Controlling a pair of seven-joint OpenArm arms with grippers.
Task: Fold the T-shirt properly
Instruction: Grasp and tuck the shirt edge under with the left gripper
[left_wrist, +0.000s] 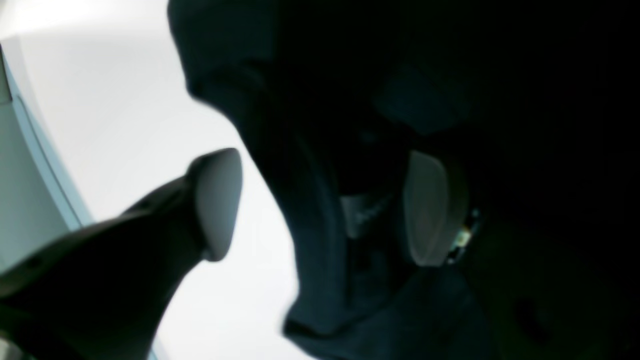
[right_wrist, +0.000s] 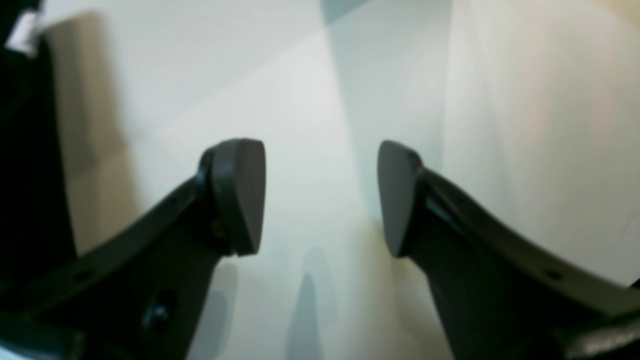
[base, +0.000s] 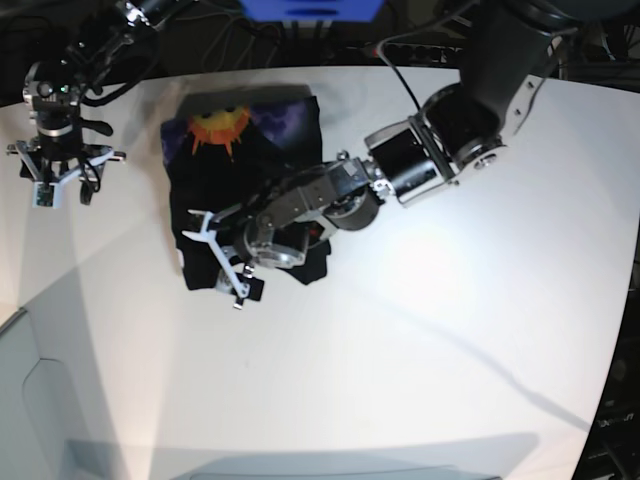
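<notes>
Jaws of the left gripper (base: 222, 258) stand spread wide over the near edge of the T-shirt (base: 225, 170), holding nothing. In the left wrist view one pad (left_wrist: 220, 200) hangs over bare white table (left_wrist: 125, 100), while the other pad (left_wrist: 430, 207) sits against dark cloth, with a fold of the black fabric rising between the two (the picture is blurred, so whether that pad actually touches the cloth cannot be told). A small pale patch (left_wrist: 360, 215) shows on the fabric just beside that pad.

From the base view, the left arm (base: 430, 150) reaches in from the right across the table and over the shirt. The T-shirt lies folded into a compact dark rectangle on the left half of the table, its print side up at the far end: an orange and yellow sun (base: 217, 126) on a purple field.

The right gripper (base: 58, 172) is well apart from the shirt, at the table's left edge, its jaws also spread with nothing between them. The right wrist view shows its two pads (right_wrist: 240, 195) parted above white surface, with a strip of black cloth at the left border.
</notes>
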